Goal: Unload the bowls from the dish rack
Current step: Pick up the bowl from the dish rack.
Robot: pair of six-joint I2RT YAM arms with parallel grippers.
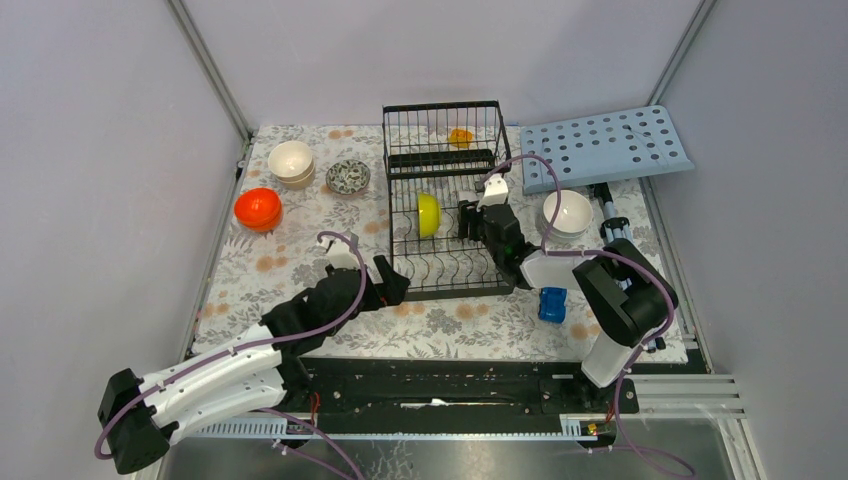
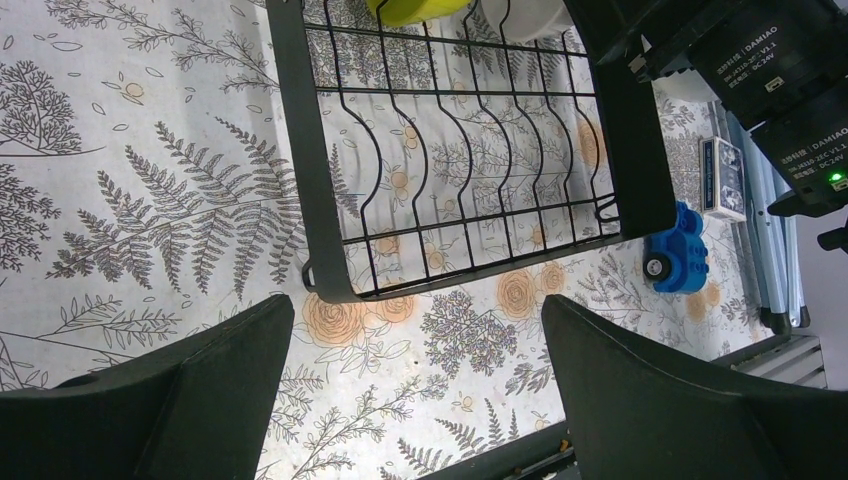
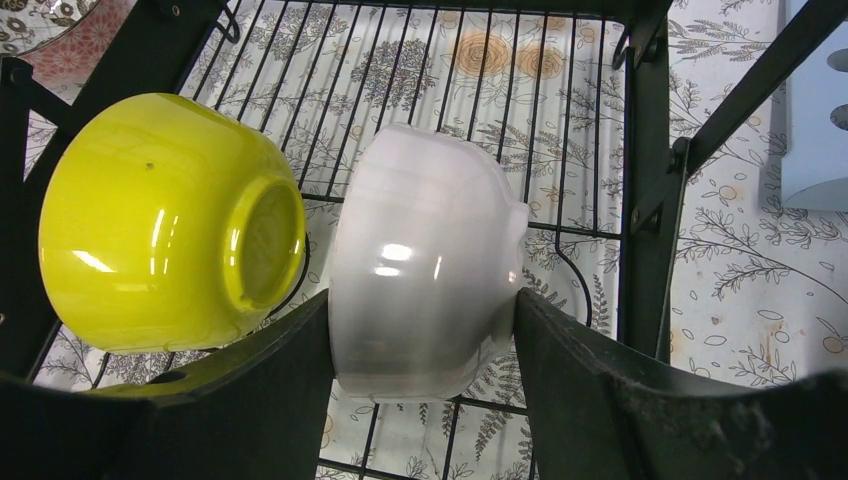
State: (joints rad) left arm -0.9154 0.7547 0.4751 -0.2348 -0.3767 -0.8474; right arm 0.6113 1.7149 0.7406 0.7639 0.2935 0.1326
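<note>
The black dish rack (image 1: 445, 262) stands mid-table. A yellow-green bowl (image 3: 160, 220) and a white bowl (image 3: 425, 260) stand on edge side by side on its tined base. My right gripper (image 3: 420, 330) is closing on the white bowl, one finger on each side. In the top view it reaches into the rack (image 1: 465, 222). An orange bowl (image 1: 460, 137) sits in the raised basket. My left gripper (image 2: 415, 340) is open and empty over the cloth just outside the rack's front left corner (image 2: 320, 280).
On the cloth at left are an orange bowl (image 1: 258, 208), stacked white bowls (image 1: 291, 162) and a patterned bowl (image 1: 348, 176). A white bowl (image 1: 567, 213) sits right of the rack. A light-blue perforated board (image 1: 605, 145) lies at back right. A blue toy (image 1: 552, 303) lies at front right.
</note>
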